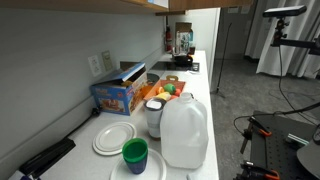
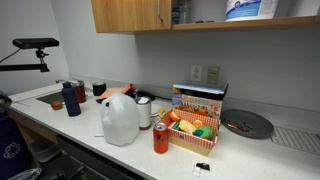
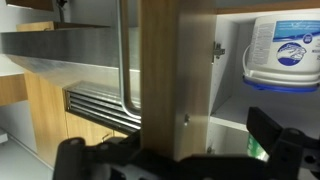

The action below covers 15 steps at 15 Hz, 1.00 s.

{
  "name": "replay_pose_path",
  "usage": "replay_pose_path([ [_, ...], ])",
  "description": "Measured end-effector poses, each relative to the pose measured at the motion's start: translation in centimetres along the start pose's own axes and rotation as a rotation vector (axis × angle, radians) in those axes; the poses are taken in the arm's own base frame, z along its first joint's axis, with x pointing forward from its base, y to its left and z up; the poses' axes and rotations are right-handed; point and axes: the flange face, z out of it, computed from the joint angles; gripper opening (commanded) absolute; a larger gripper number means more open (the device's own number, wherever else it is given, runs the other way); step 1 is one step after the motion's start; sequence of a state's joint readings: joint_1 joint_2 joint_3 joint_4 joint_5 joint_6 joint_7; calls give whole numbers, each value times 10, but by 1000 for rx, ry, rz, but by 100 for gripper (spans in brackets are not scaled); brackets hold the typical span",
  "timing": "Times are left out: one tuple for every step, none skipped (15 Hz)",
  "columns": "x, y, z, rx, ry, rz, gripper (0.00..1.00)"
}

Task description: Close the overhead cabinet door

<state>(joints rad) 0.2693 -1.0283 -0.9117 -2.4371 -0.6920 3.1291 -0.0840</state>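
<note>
Kitchen-type room: grey wall, and a long white counter [image 2: 85, 125] running under wooden upper cabinets [image 2: 125, 15].

Wrist view has me right up at those cabinets. The overhead cabinet door [image 3: 160, 80] fills the centre as a tall strip of light tan wood, standing open, w/ a hinge [image 3: 216, 48] on its right side. Right of the door the cabinet inside is exposed, w/ a white tub [image 3: 285, 45] w/ blue label up on the shelf. The same tub shows top right in an exterior view [image 2: 250, 8]. Left of the door I see grey wall, more wood fronts lower down and a metal bar; can't tell what the bar belongs to.

My gripper [image 3: 180, 160] sits along the bottom of the wrist view. Jaws are spread wide, nothing held. The fingers [image 3: 80, 160] stand one left of the door and one far right, so the door's lower part comes down between them. Contact w/ the wood: can't tell.

On the counter, big to small:
- milk jug [image 1: 185, 130], nearest the front edge
- blue/orange box [image 1: 118, 95] by the wall
- basket [image 2: 188, 141] w/ fruit, just in front of the box
- dark plate [image 2: 247, 123], right of the basket
- white plates [image 1: 113, 138]
- green cup [image 1: 135, 153] on another plate
- dark bottle [image 2: 71, 98], left of the jug
- red can [image 2: 161, 138], between jug and basket
</note>
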Motion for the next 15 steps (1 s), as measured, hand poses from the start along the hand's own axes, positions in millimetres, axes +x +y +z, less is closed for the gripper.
replay_pose_path([
  [4,9,1,16,-26,13,100],
  [8,19,3,32,-54,25,100],
  [12,28,5,49,-83,33,100],
  [16,36,7,62,-105,35,100],
  [18,40,9,69,-116,35,100],
  [19,42,9,71,-121,36,100],
  [19,42,9,71,-122,36,100],
  [19,42,9,71,-122,36,100],
  [19,42,9,71,-122,36,100],
  [19,42,9,71,-122,36,100],
  [19,42,9,71,-122,36,100],
  [19,42,9,71,-122,36,100],
  [19,42,9,71,-122,36,100],
  [19,42,9,71,-122,36,100],
  [19,42,9,71,-122,36,100],
])
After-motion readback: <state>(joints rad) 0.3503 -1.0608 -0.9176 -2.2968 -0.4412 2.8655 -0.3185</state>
